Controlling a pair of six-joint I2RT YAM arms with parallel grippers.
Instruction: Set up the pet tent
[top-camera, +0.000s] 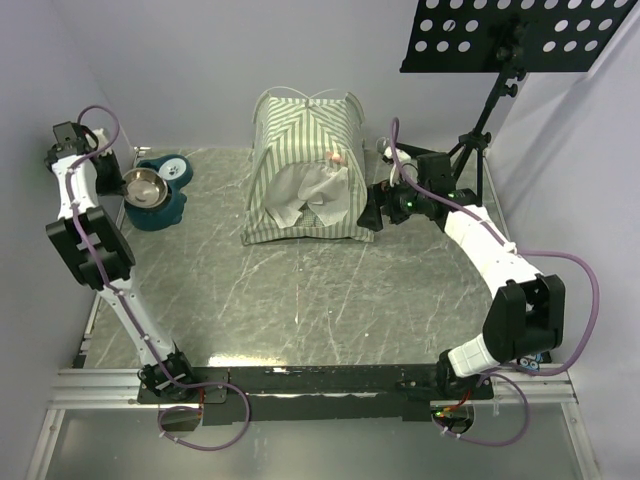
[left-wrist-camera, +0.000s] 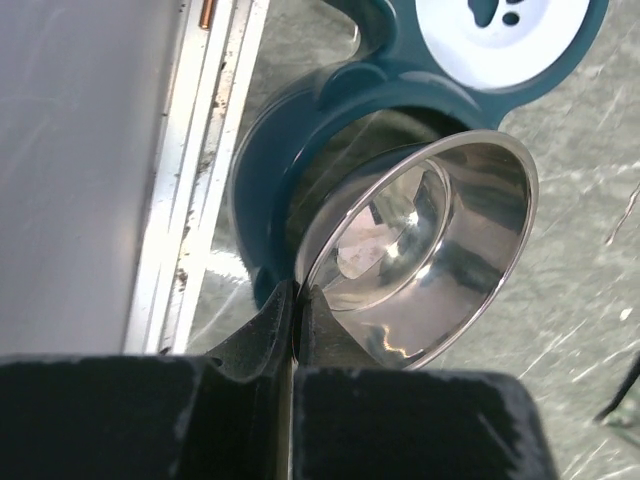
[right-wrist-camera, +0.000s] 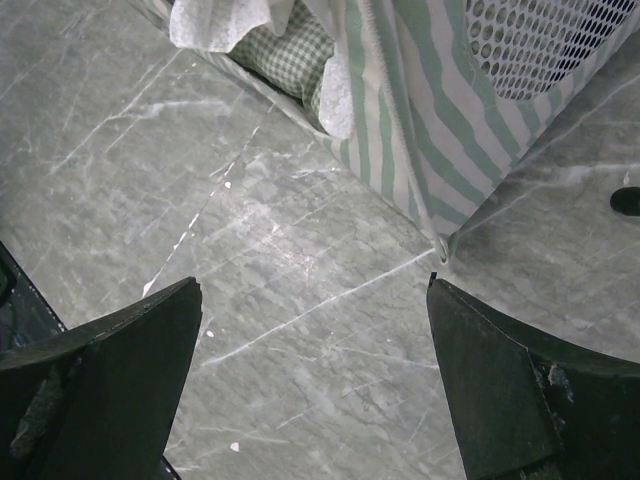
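Your pet tent (top-camera: 305, 165) stands upright at the back middle of the surface (top-camera: 300, 310). Striped fabric is up on its poles, a white flap hangs at the front opening, and a checked cushion (right-wrist-camera: 285, 55) lies inside. Your right tool (right-wrist-camera: 312, 300) is released, jaws wide, well above the surface just beside the tent's front right corner. Far left, your left tool (left-wrist-camera: 297, 300) is clenched on the rim of a tilted steel bowl (left-wrist-camera: 430, 250) over the teal feeder (left-wrist-camera: 300, 120).
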